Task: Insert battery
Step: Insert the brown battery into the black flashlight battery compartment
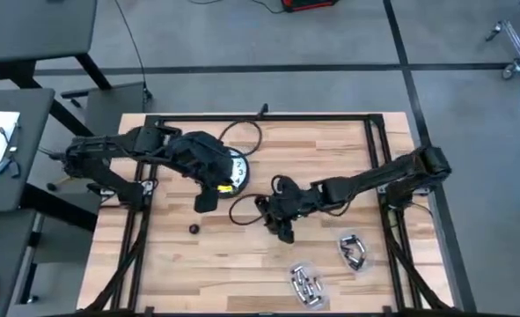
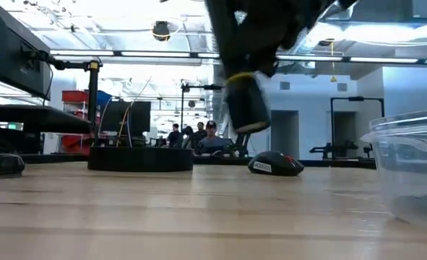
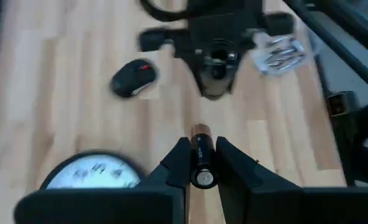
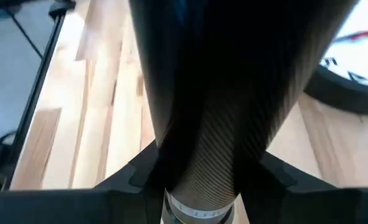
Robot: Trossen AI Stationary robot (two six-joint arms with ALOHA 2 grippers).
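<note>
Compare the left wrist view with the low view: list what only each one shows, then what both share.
Only the left wrist view shows the battery clamped in the left hand, and the clock's white face. Only the low view shows people seated in the room behind. Both show the black mouse and a clear plastic container on the wooden table.

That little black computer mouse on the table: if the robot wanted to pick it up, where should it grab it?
Probably across the narrow waist of the mouse, coming straight down from above. It lies flat on the wooden table with a domed back, so only its two long flanks offer near-parallel faces; fingers on the rounded top would likely slip.
</note>
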